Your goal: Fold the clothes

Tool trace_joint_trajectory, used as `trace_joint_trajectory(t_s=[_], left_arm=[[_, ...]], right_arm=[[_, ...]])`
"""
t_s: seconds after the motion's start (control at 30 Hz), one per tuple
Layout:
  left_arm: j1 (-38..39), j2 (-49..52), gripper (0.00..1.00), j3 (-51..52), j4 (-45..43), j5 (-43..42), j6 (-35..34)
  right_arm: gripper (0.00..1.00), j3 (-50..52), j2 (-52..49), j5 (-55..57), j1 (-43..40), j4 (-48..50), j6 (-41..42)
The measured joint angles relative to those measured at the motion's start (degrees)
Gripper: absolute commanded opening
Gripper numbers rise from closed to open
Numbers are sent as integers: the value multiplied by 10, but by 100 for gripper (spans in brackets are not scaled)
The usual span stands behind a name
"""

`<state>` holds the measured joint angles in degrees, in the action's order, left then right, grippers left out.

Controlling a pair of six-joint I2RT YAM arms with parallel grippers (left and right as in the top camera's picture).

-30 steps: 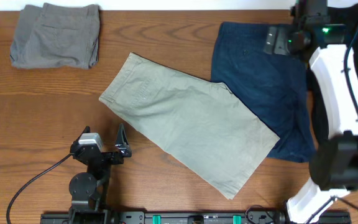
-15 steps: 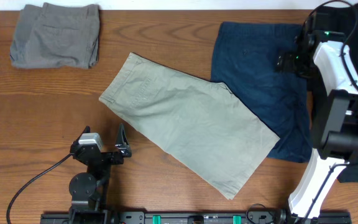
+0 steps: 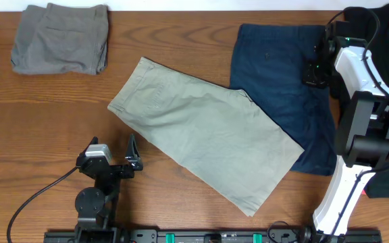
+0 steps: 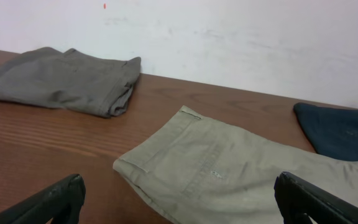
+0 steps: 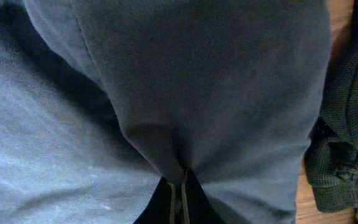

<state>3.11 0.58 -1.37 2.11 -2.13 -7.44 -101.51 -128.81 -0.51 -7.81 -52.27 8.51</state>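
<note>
"Where were the navy shorts (image 3: 275, 88)?"

"By the counter's far right corner. My right gripper (image 5: 178, 198) was pinched onto a ridge of them, so I judged a drag to the right was starting."

"Next?"

"Keep dragging them to the right. My left gripper (image 3: 132, 154) sat spread wide near the front edge."

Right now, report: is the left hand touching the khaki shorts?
No, the left hand sits beside the khaki shorts with a gap between them.
</note>
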Motion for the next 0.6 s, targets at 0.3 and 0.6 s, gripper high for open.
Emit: trace_joint_trajectory(t_s=[0.3,0.6], left_arm=[[0,0,98,0,0,0,0],[0,0,98,0,0,0,0]], right_arm=[[1,-6,67,-1,-31,-2,-3],[1,-28,147,6,-127,-14,-30]])
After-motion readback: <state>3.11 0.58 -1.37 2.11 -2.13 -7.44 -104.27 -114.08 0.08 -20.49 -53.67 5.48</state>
